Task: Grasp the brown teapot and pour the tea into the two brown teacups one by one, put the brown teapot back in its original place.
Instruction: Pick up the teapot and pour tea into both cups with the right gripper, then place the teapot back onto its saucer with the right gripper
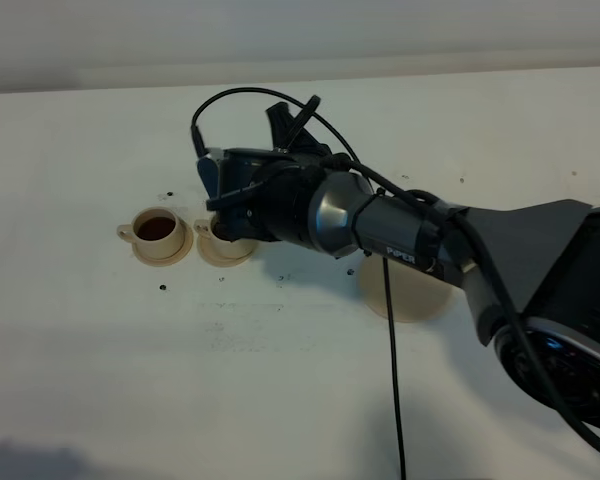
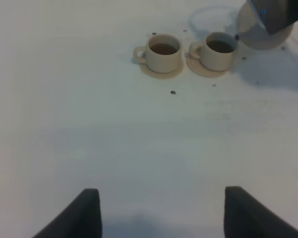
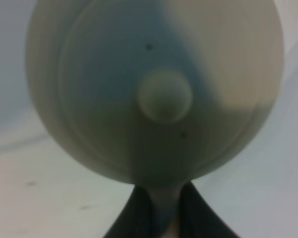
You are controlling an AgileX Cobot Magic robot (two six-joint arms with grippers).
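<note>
The brown teapot [image 3: 164, 96] fills the right wrist view, lid and knob facing the camera. My right gripper [image 3: 161, 208] is shut on its handle. In the high view the right gripper [image 1: 235, 205] reaches across to the left and hides the pot. The left wrist view shows the teapot [image 2: 263, 29] tilted beside the right teacup [image 2: 219, 49]. The left teacup [image 2: 164, 49] holds dark tea; both stand on small saucers. They also show in the high view: the left teacup [image 1: 158, 230] and the right teacup [image 1: 220, 248]. The wide saucer [image 1: 405, 292] lies bare. My left gripper [image 2: 161, 213] is open and empty, well short of the cups.
The white table [image 1: 100, 380] carries a few small dark specks near the cups. A black cable [image 1: 392, 380] hangs from the right arm down across the front of the table. The right arm's body [image 1: 540, 290] fills the right side.
</note>
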